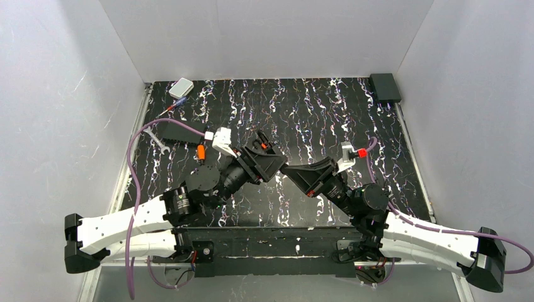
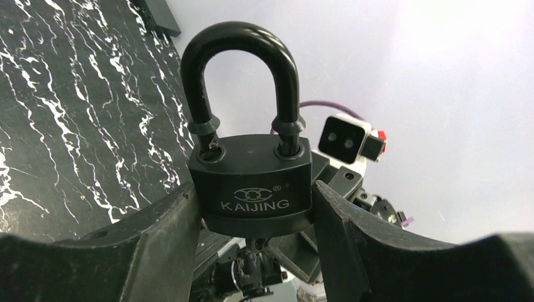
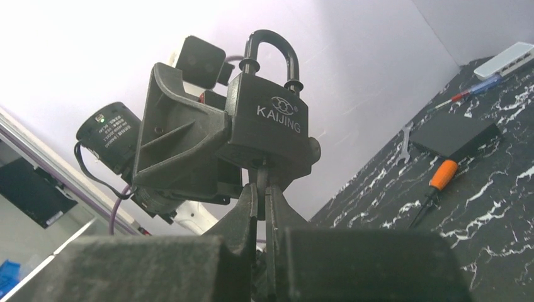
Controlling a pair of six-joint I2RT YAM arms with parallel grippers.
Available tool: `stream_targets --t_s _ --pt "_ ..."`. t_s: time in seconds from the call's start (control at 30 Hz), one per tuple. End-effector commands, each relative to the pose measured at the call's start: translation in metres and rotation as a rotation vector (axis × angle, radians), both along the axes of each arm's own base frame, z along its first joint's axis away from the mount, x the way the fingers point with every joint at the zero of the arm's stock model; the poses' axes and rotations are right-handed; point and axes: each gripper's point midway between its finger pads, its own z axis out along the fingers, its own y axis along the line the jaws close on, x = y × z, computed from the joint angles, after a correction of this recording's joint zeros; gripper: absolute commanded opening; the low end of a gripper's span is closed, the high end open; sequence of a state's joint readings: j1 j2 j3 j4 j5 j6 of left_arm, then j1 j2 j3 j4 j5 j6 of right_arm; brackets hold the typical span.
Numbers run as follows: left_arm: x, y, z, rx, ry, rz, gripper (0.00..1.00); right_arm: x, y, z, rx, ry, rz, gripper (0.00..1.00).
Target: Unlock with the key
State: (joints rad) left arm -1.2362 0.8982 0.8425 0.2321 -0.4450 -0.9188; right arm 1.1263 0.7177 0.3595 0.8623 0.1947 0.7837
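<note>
**A:** Fingers (image 2: 352,239) of the left gripper (image 2: 255,211)?

**B:** Clamped on both sides of the black metal KAIJING padlock (image 2: 252,182), which is upright, with the shackle popped up.

**A:** And the right gripper (image 3: 261,190)?

**B:** Pinched tight just beneath the padlock, on the tiny black-headed key (image 3: 262,175). The key points up into the lock's underside.

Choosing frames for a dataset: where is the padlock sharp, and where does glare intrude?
Left wrist: padlock sharp, brand legible, wall behind washed out. Right wrist: lettering also crisp, upper-left wall overexposed. Top external: even light, padlock hard to pick out.
</note>
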Motion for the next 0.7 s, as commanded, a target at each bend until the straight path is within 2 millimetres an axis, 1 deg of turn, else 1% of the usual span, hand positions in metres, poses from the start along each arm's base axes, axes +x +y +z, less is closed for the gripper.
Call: stream_targets --t_s 0.0,0.1,0.23,0.33,0.4,0.53,0.6,0.67 --pt "-0.072 -0.019 0.004 -0.032 -0.036 -0.339 0.00 0.006 0.000 0.000 -0.109 0.000 -0.038 0.22" --pt "-0.066 -0.005 0.000 -0.014 -0.043 -0.288 0.00 0.005 -0.007 -0.005 -0.151 0.002 -0.055 0.37" --pt "-0.059 0.003 -0.005 0.022 -0.045 -0.239 0.00 0.001 -0.017 -0.017 -0.261 -0.003 -0.068 0.52" --pt "-0.055 0.005 -0.010 0.060 -0.042 -0.219 0.00 -0.002 -0.032 -0.026 -0.336 -0.001 -0.084 0.58" --pt "-0.052 0.006 -0.017 0.091 -0.036 -0.203 0.00 -0.004 -0.045 -0.026 -0.355 0.004 -0.105 0.61" --pt "-0.044 0.010 -0.029 0.166 -0.016 -0.158 0.00 -0.003 -0.069 -0.021 -0.367 0.008 -0.168 0.66" --pt "-0.043 0.009 -0.032 0.179 -0.018 -0.155 0.00 -0.003 -0.077 -0.017 -0.382 0.004 -0.191 0.69" --pt "-0.044 0.008 -0.034 0.193 -0.020 -0.159 0.00 -0.001 -0.082 -0.014 -0.408 0.009 -0.206 0.71"
